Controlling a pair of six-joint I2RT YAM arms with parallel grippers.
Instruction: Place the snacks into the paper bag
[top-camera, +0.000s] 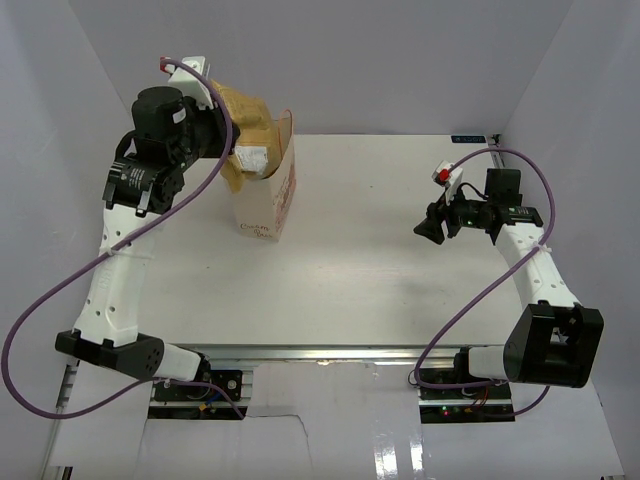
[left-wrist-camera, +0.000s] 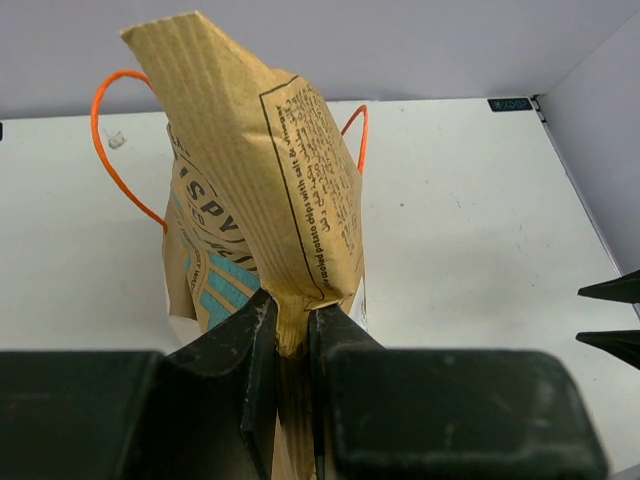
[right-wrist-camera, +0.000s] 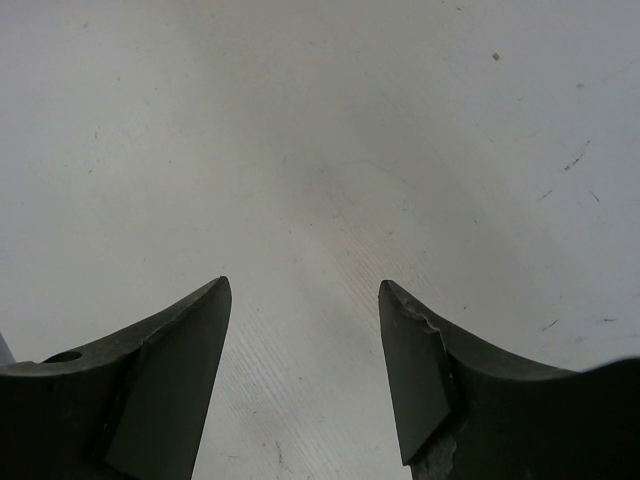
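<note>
I see my left hand (left-wrist-camera: 290, 312) clamped on the tan pouch (left-wrist-camera: 270, 180) at the paper bag (top-camera: 270, 200) mouth, upper left, right hand (right-wrist-camera: 305, 290) open, empty, over the white desk (top-camera: 400, 280).

The left arm (top-camera: 115, 270) rises along the left edge of the top view, its wrist bent over toward the right. The left gripper (left-wrist-camera: 290, 322) is pinched tight on the tan-brown pouch (left-wrist-camera: 265, 170). The right arm (top-camera: 545, 280) climbs the right side, wrist pointing left at mid-frame. The right gripper (right-wrist-camera: 303, 285) is spread apart and empty.
</note>
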